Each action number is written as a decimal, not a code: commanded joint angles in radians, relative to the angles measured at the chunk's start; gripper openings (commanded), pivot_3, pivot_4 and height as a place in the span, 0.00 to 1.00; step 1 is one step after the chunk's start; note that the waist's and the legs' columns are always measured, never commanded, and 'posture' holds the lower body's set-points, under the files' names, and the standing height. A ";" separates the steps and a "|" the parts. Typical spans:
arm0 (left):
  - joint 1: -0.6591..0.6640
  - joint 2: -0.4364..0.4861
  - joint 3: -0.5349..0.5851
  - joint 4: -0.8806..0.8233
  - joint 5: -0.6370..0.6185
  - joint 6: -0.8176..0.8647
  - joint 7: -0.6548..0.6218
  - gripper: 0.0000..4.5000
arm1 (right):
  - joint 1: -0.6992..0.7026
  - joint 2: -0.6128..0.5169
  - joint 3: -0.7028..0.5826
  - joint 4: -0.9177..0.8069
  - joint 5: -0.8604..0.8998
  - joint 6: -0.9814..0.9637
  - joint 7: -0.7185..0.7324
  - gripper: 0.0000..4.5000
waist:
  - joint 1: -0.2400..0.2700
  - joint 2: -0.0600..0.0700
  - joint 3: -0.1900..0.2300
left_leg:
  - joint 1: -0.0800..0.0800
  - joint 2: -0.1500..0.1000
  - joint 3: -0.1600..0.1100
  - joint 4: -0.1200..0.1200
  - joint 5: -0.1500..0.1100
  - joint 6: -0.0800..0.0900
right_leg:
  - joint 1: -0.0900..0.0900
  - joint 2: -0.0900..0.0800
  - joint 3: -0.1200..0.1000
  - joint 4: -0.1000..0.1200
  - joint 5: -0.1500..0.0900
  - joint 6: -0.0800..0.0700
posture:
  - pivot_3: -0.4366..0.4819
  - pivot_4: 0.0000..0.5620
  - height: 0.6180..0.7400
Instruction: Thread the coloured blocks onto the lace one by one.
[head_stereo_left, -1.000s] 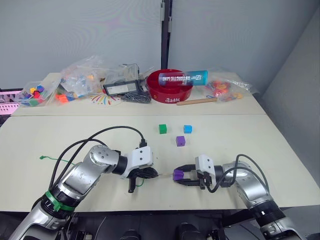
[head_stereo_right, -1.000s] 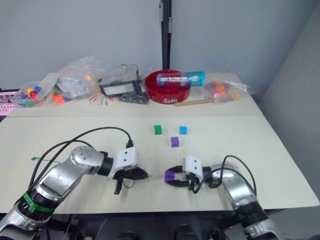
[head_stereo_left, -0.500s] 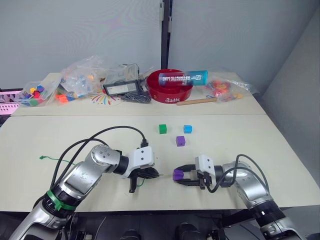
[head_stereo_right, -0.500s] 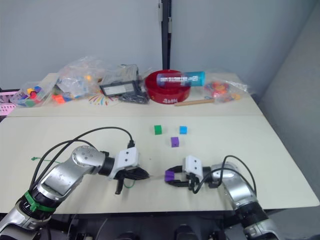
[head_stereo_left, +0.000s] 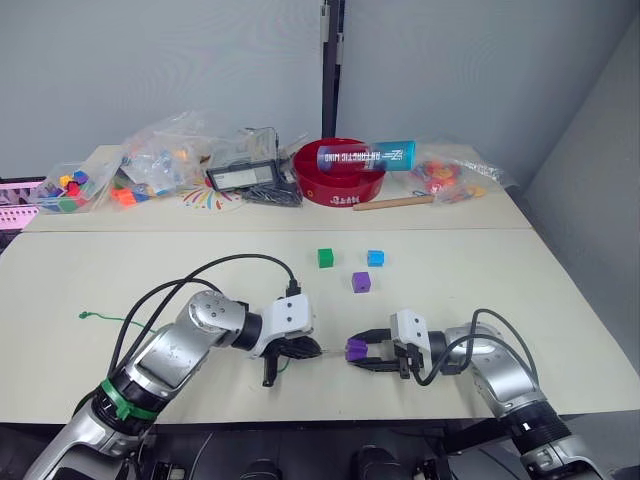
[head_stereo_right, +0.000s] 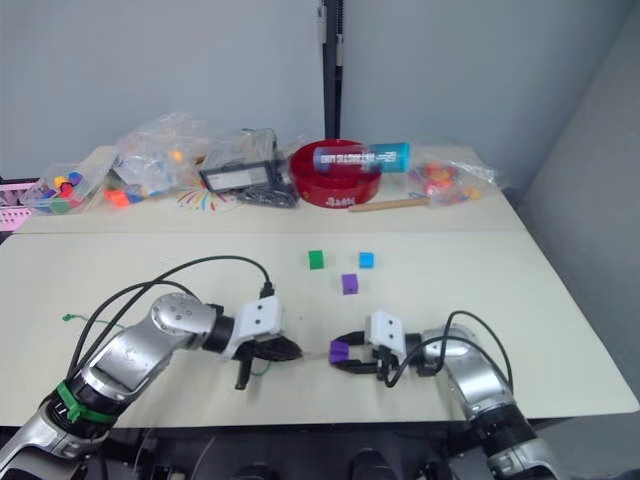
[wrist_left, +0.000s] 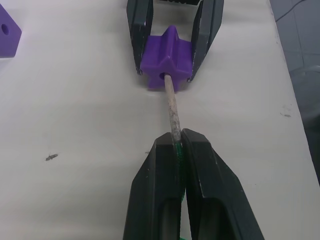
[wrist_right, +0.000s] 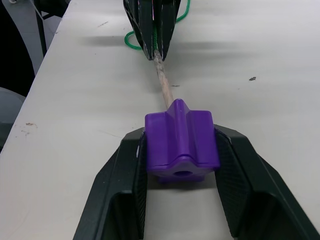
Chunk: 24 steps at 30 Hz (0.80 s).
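Note:
My right gripper (head_stereo_left: 358, 357) is shut on a purple block (wrist_right: 182, 139) just above the near table. My left gripper (wrist_left: 178, 141) is shut on the green lace (wrist_right: 134, 42) at its pale stiff tip (wrist_left: 172, 108), and the tip's end sits in the hole of the held purple block (wrist_left: 166, 59). The lace trails left across the table to its knotted end (head_stereo_left: 88, 316). Three more blocks lie farther back: dark green (head_stereo_left: 325, 258), blue (head_stereo_left: 375, 258) and a second purple (head_stereo_left: 361, 282).
At the back of the table (head_stereo_left: 560, 300) are a red bowl (head_stereo_left: 340, 183) with a blue tube (head_stereo_left: 366, 156) across it, a wooden stick (head_stereo_left: 393, 203), plastic bags of toy pieces (head_stereo_left: 165, 160), a box of mixed pieces (head_stereo_left: 68, 190) and a black device (head_stereo_left: 240, 175).
My left gripper has moved a little to the right with the lace, carrying the tip up to the purple block. The right gripper and block have stayed in place.

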 joint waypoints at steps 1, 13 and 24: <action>-0.023 -0.027 -0.018 0.008 0.011 -0.030 0.004 0.01 | 0.014 -0.007 0.020 0.010 -0.040 0.026 -0.016 0.31 | -0.001 0.000 0.000 | 0.000 0.000 0.000 0.000 0.000 0.000 | 0.000 0.000 0.000 0.000 0.000 0.000 | 0.48 0.27 1.00; -0.051 -0.187 -0.085 0.138 0.052 -0.119 0.020 0.01 | 0.009 -0.004 0.020 -0.003 -0.043 0.041 -0.035 0.31 | 0.000 0.000 0.000 | 0.000 0.000 0.000 0.000 0.000 0.000 | 0.000 0.000 0.000 -0.001 0.000 0.000 | 0.48 0.27 1.00; -0.008 -0.151 -0.003 0.164 0.026 -0.185 -0.019 0.36 | 0.010 -0.003 0.015 -0.005 -0.052 0.043 -0.038 0.31 | 0.000 0.000 0.000 | 0.000 0.000 0.000 0.000 0.000 0.000 | 0.002 0.000 0.000 -0.006 0.001 0.000 | 0.48 0.27 1.00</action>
